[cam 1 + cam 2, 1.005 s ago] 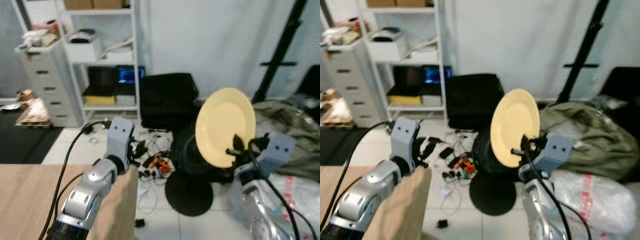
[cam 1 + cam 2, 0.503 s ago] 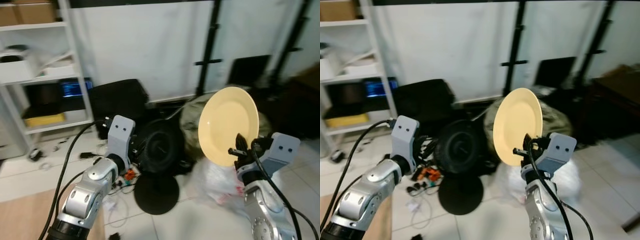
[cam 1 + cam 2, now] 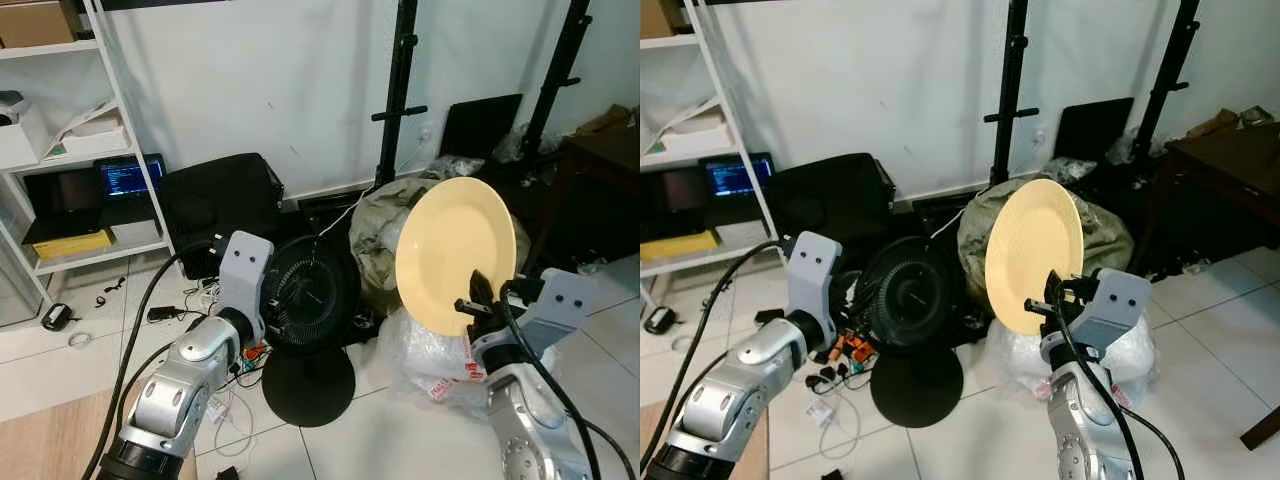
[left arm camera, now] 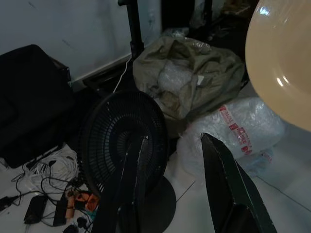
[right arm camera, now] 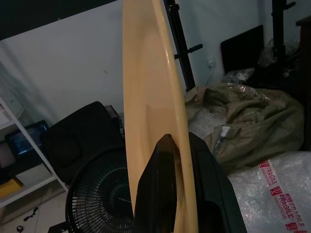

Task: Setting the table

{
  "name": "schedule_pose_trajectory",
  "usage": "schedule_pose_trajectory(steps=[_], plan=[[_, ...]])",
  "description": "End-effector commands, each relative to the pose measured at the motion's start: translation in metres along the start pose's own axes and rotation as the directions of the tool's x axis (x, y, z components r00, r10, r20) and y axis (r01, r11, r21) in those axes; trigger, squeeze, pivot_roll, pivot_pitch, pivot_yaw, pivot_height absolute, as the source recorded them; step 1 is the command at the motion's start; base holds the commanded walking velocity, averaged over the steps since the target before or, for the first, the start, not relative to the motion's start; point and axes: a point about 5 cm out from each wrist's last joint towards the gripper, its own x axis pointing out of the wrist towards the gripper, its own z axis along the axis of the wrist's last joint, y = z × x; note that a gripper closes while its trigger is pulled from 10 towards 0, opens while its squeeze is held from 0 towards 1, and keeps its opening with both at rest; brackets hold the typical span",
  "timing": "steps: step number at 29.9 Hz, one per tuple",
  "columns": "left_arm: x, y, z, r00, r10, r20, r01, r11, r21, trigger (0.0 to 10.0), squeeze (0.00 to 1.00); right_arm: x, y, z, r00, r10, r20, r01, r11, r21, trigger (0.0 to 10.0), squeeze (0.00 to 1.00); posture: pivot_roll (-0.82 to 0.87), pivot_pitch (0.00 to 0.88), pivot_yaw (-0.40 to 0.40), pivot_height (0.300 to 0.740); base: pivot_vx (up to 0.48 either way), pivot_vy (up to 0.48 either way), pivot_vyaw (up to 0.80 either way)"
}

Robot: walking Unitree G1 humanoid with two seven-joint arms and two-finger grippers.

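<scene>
A pale yellow plate (image 3: 455,250) stands on edge in the air on my right side, its face toward me. My right gripper (image 3: 475,297) is shut on the plate's lower rim. In the right wrist view the plate (image 5: 150,92) appears edge-on, pinched between the black fingers (image 5: 167,165). My left gripper (image 4: 172,138) is held out at chest height above a black floor fan, open, with nothing between its fingers. The left arm (image 3: 200,360) reaches forward on the left.
A black floor fan (image 3: 310,300) stands just ahead, beside an olive bag (image 3: 385,215) and a plastic-wrapped bundle (image 3: 430,355). Cables litter the tiles. A white shelf unit (image 3: 100,110) stands at the left, black stands (image 3: 400,90) line the wall, and a dark wooden table (image 3: 1230,150) is at the right.
The whole view has swung right: the drawers slid off left, the shelf moved to the left edge, the wooden surface shrank to a corner. The plate stays upright in my right gripper.
</scene>
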Motion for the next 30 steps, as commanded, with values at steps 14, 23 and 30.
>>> schedule_pose_trajectory(steps=[14, 23, 30], plan=[[0.0026, 0.0026, -0.0029, 1.000, 0.025, -0.004, -0.025, 0.999, 0.023, 10.0, 0.00, 0.0008, 0.0030, 0.0030, 1.000, 0.017, 0.016, -0.017, 1.000, 0.001, 10.0, 0.00, -0.02, 0.015, 0.125, 0.740, 0.000, 0.000, 0.00], [0.0033, 0.0054, -0.0035, 0.999, 0.044, -0.005, -0.043, 0.999, 0.016, 10.0, 0.00, 0.0001, 0.0021, 0.0024, 1.000, 0.013, 0.012, -0.013, 1.000, 0.002, 10.0, 0.00, -0.02, 0.021, 0.125, 0.740, 0.082, -0.268, 0.00], [0.0040, 0.0049, -0.0035, 0.999, 0.043, -0.005, -0.043, 0.999, 0.011, 10.0, 0.00, 0.0000, 0.0012, 0.0022, 1.000, 0.011, 0.011, -0.011, 1.000, 0.002, 10.0, 0.00, -0.02, 0.020, 0.127, 0.740, 0.249, -0.340, 0.00]])
